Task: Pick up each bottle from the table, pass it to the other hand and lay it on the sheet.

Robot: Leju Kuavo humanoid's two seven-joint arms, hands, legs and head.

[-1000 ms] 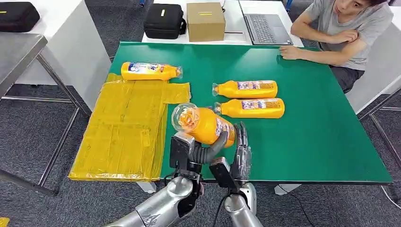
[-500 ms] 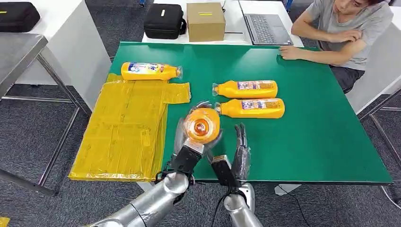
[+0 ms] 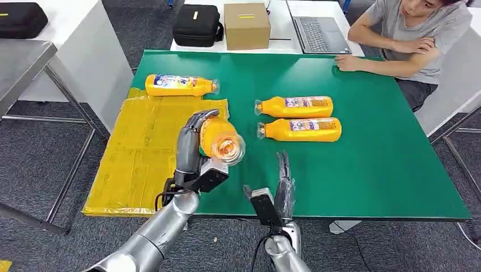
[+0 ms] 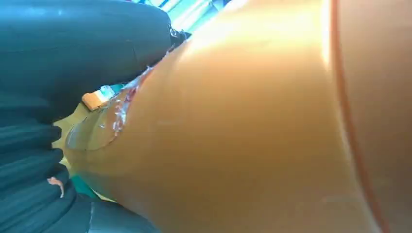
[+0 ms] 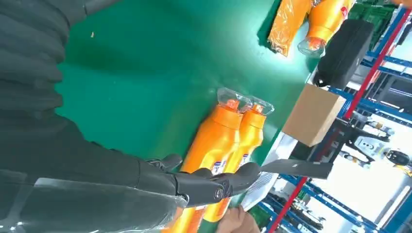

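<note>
While the left hand point(image 3: 192, 148) grips a bottle point(image 3: 220, 139), the right hand point(image 3: 283, 184) hangs with fingers straight and holding nothing.
Raised above the yellow sheet point(image 3: 148, 156) edge, the bottle's long axis tilts, capped end toward the camera.

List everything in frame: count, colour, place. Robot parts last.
held bottle: 1, orange, gripped in left hand over sheet edge
bottle on sheet: 1, orange, far end of sheet
bottles on table: 2, orange, side by side mid-table
sheet: 1, yellow, table's left side
table: 1, green
cardboard box: 1, brown, white desk beyond
black cases: 2, one beside box, one at top left
laptop: 1, grey, same desk
person: 1, grey shirt, far right corner
left hand: grips bottle
right hand: empty, fingers straight, near table edge
</note>
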